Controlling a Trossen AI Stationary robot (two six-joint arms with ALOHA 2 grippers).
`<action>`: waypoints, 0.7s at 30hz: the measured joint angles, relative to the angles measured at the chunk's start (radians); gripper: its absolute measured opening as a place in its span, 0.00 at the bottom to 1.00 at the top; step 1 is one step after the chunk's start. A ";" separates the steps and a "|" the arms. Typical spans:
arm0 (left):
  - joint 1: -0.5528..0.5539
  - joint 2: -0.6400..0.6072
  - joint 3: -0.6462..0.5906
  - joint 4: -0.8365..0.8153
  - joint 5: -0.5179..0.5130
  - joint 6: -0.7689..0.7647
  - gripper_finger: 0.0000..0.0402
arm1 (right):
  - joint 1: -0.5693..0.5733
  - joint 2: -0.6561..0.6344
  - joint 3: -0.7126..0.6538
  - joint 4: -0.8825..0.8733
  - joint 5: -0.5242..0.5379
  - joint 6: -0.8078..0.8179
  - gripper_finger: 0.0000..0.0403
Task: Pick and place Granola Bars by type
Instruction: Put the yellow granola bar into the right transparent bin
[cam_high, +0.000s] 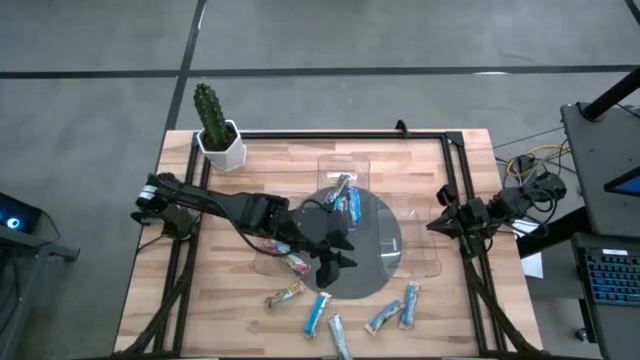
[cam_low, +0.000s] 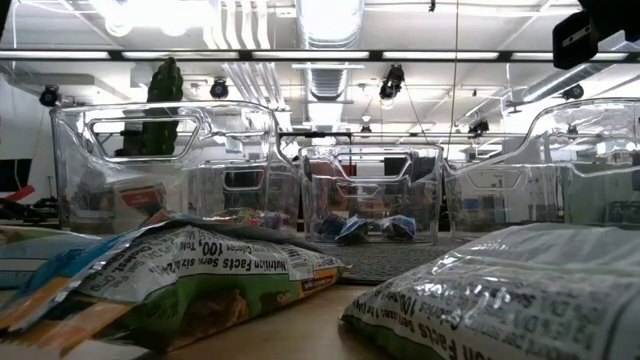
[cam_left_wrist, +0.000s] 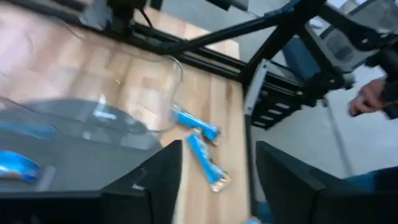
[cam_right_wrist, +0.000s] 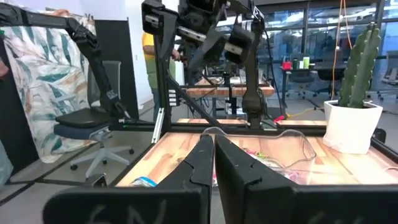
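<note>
We see our left hand (cam_high: 335, 262) over the dark round mat (cam_high: 375, 262) at the centre of the high view, fingers apart and empty, angled toward the loose Granola Bars (cam_high: 318, 312) scattered along the lower middle of the bench (cam_high: 440, 310), now closing high above the bench. Sorted bars lie in the clear tray (cam_high: 345, 175) above centre. Our right hand (cam_high: 440, 222) waits at the right edge, fingers together.

Two wrapped Granola Bars (cam_low: 200, 275) (cam_low: 520, 290) lie close to the camera on the wooden surface (cam_low: 290, 335), with three clear plastic trays (cam_low: 165, 165) (cam_low: 370, 195) (cam_low: 560, 180) standing behind them and a cactus (cam_low: 160, 105) beyond.
</note>
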 joint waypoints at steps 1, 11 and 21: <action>-0.007 -0.005 0.000 -0.007 -0.021 0.024 0.42 | 0.000 0.000 0.000 0.000 0.000 0.001 0.02; -0.048 -0.183 -0.057 -0.042 -0.102 0.292 0.02 | 0.000 -0.001 -0.001 0.000 0.000 0.027 0.02; -0.001 -0.677 -0.576 0.201 -0.178 0.271 0.00 | 0.000 0.000 -0.001 0.002 0.005 0.031 0.02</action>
